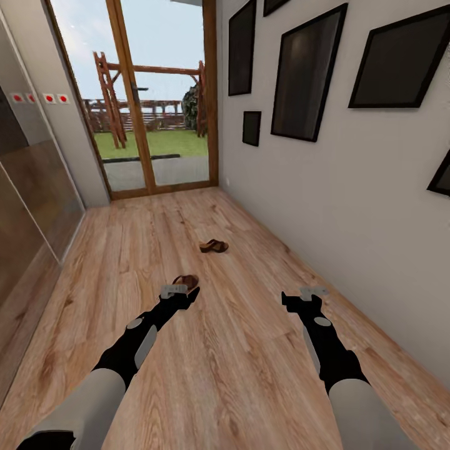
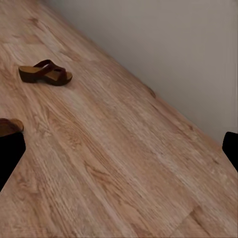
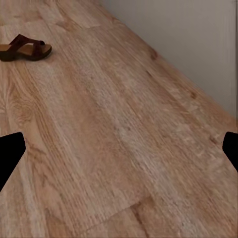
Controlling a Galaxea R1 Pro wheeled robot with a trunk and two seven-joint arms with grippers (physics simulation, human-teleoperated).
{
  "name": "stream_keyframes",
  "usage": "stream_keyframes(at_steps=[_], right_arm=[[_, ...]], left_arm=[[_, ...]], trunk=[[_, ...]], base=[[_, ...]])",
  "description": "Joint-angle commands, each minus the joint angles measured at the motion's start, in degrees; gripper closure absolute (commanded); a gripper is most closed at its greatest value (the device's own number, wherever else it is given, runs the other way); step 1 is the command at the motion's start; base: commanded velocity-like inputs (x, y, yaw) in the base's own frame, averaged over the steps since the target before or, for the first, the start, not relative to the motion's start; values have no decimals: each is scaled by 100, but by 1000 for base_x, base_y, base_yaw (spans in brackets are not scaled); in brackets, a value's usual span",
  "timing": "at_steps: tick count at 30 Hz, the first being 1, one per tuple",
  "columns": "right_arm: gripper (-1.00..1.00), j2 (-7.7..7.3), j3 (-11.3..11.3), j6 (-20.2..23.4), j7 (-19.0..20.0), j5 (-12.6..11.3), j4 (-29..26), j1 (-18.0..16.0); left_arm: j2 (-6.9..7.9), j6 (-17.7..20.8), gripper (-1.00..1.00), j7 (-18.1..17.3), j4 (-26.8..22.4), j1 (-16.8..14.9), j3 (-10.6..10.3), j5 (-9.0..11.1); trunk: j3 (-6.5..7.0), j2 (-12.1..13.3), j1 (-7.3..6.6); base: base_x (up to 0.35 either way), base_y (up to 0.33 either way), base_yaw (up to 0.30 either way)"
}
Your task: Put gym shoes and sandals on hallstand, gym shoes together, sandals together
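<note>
Two arms are reaching forward and low over the corridor floor [image 1: 250,350], both stretched nearly straight, forearms angling slightly inward. Left pincer [image 1: 181,294] is hovering just short of the near sandal [image 1: 186,280], its tips overlapping the sandal's near edge in the head view; whether it is touching, I cannot tell. In the left wrist view its fingers [image 2: 10,153] are sitting at opposite frame edges, spread wide, nothing between them. Right pincer [image 1: 300,299] is hanging over bare planks, well apart from both sandals, fingers [image 3: 10,156] likewise spread wide. Far sandal [image 1: 214,246] is lying further up the corridor, toward the glass door [image 1: 162,100]. Right-hand wall [image 1: 350,206] is carrying dark picture frames [image 1: 309,72].
</note>
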Motion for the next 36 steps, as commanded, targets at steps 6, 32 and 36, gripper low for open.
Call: stream_keyframes(at_steps=[6,32,36], right_arm=[[-100,7,-16,31,3,56,-11,-2],[-100,7,-16,33,2,56,-11,-4],[-100,7,-16,33,0,56,-11,-4]], left_arm=[[-2,1,-100,-37,5,-2,18,35],[-2,1,-100,-37,5,-2,18,35],[-2,1,-100,-38,5,-2,18,36]], trunk=[[-5,-2,2],[-5,-2,2],[-5,-2,2]], base=[[289,203,-248],[262,230,-43],[186,275,0]])
